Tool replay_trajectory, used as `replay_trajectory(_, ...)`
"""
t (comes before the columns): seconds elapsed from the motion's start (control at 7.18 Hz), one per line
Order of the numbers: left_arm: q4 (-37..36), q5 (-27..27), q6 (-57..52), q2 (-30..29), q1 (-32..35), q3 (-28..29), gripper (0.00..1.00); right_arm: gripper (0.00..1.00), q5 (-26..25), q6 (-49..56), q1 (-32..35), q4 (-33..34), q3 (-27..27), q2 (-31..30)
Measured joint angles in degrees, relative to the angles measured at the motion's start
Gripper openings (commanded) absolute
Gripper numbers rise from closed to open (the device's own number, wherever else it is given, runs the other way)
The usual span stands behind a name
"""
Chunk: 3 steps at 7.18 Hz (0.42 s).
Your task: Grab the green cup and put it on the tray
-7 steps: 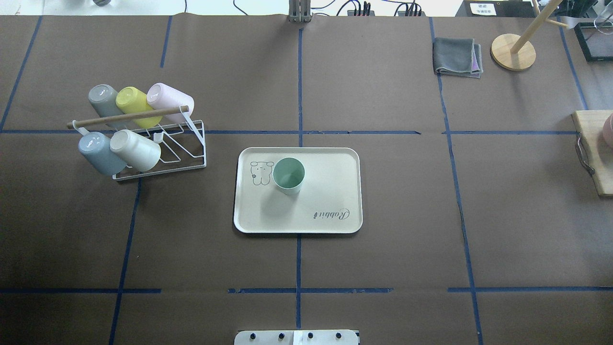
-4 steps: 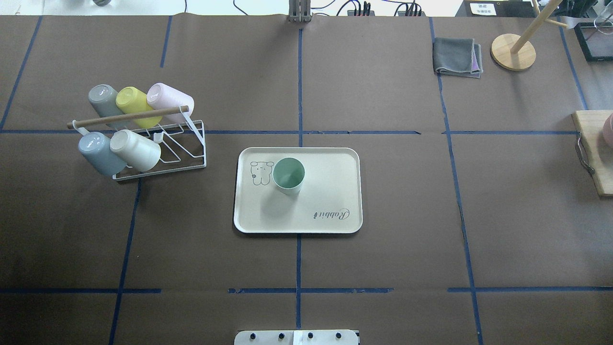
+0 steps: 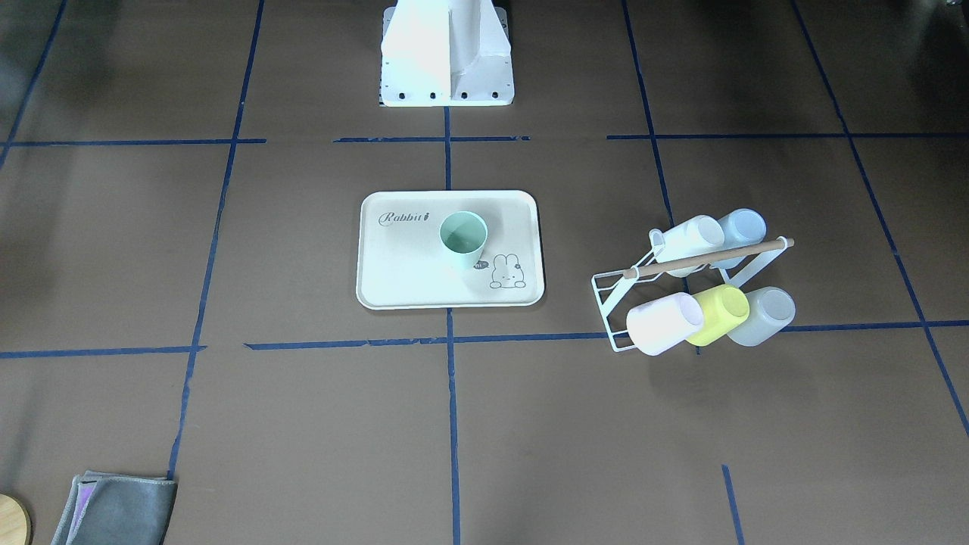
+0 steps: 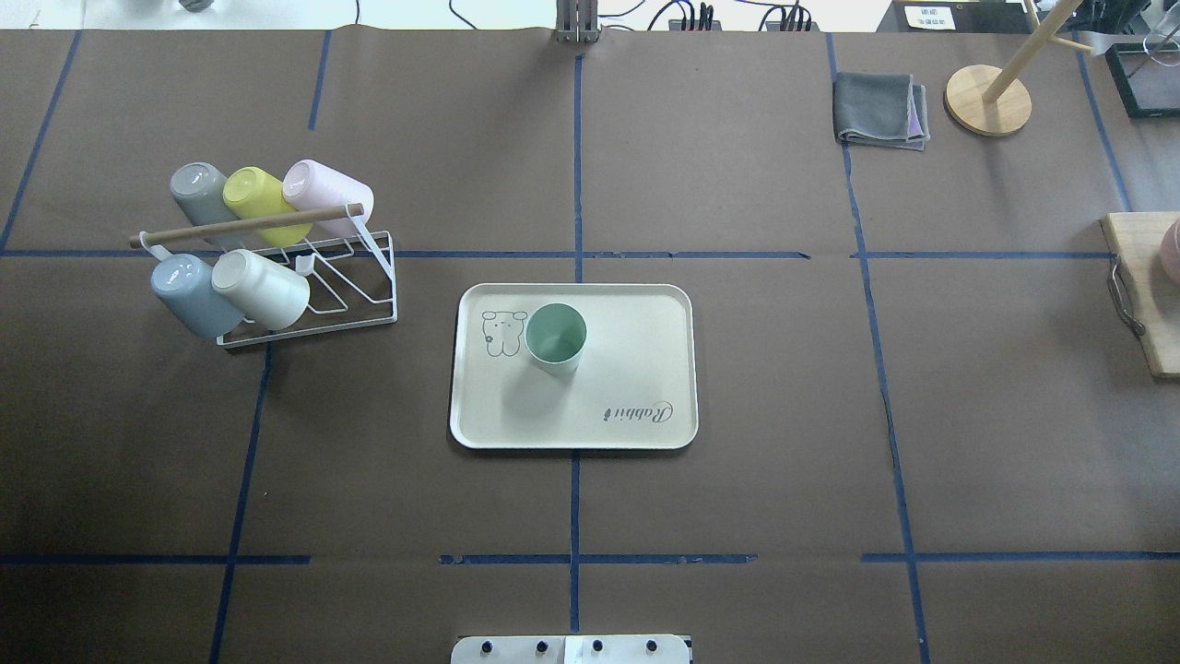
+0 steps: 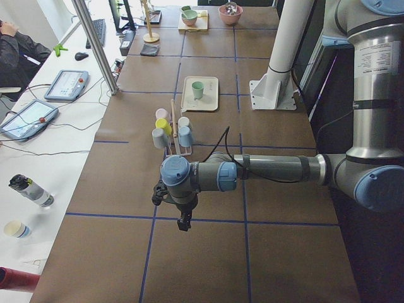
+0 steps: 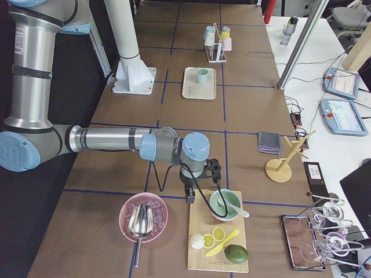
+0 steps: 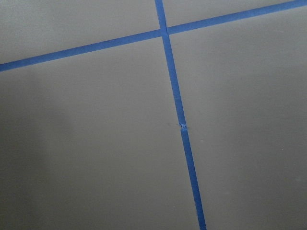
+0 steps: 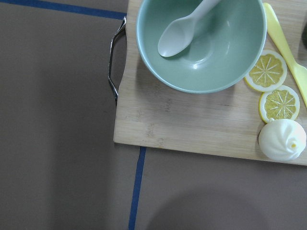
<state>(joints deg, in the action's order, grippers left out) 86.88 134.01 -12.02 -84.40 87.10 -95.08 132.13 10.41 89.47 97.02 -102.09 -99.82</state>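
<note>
**Arms parked, cup delivered:** the left pincer (image 5: 184,222) is hanging high over bare brown table paper, well away from the work. The right pincer (image 6: 189,197) is hovering at the opposite end, just beside a wooden cutting board (image 8: 192,129) that is carrying a pale green bowl (image 8: 206,52) and a white spoon (image 8: 184,31). Only the side cameras are catching either pincer, but both pairs of jaws are wide open and holding nothing.

The small pale mint-green plastic cup (image 4: 556,337) is standing upright, mouth up, on the flat cream-white rectangular tray (image 4: 636,369), just beside its rabbit drawing. The placing appears finished.

What is looking risky now is needless motion:
- **Knocking the cup:** an arm sweeping back across the middle of the table could be clipping the light, empty cup and tipping it or pushing it off the tray's shallow rim.
- **Striking the board:** the right arm, dropping from where it is hovering, could be hitting the board's metal handle or the bowl.
- **Wrong cup:** a fresh grab could be going to the bright yellow cup (image 4: 253,189), which is resting tilted on the white wire cup rack (image 4: 304,304) near the tray.
</note>
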Motion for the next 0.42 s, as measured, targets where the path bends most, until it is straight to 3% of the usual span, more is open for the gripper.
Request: replay_trajectory(0.42, 0.17, 0.05, 0.06, -0.06, 0.00, 0.13, 1.00, 1.00, -0.03, -0.43, 0.00, -0.01, 0.00, -0.02)
